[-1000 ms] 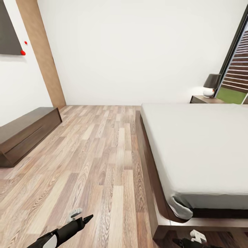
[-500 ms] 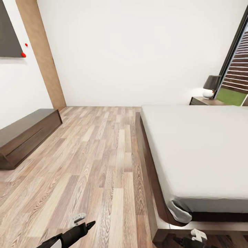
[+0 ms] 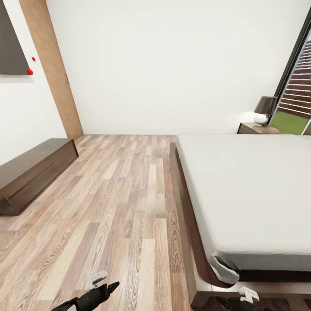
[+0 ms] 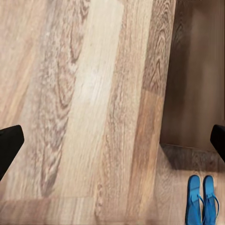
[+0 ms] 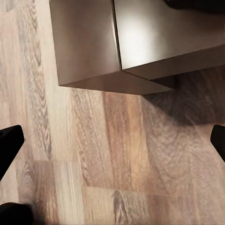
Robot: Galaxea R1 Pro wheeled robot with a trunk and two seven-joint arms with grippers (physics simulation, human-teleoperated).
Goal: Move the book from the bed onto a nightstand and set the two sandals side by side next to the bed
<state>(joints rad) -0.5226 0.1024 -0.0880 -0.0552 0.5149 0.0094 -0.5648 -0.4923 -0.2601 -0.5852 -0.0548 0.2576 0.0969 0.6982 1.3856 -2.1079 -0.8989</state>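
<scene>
The bed (image 3: 250, 185) with its light grey mattress and dark brown frame lies at the right of the head view. A nightstand (image 3: 254, 128) stands in the far right corner. Two blue sandals (image 4: 202, 200) lie side by side on the floor next to a corner of the dark frame (image 4: 193, 89). My left gripper (image 4: 112, 145) hangs open above the bare planks, low at the left in the head view (image 3: 106, 284). My right gripper (image 5: 112, 140) is open over the frame's corner (image 5: 84, 42), also low at the right (image 3: 247, 296). The book is out of view.
A long dark brown dresser (image 3: 30, 172) runs along the left wall. A lamp with a dark shade (image 3: 264, 110) stands on the nightstand, beside a tall window (image 3: 298, 86). Wood-plank floor (image 3: 125, 194) stretches between dresser and bed.
The whole picture has shifted slightly, so the camera has moved. My left gripper sits a little lower in the head view. The room's things keep their places.
</scene>
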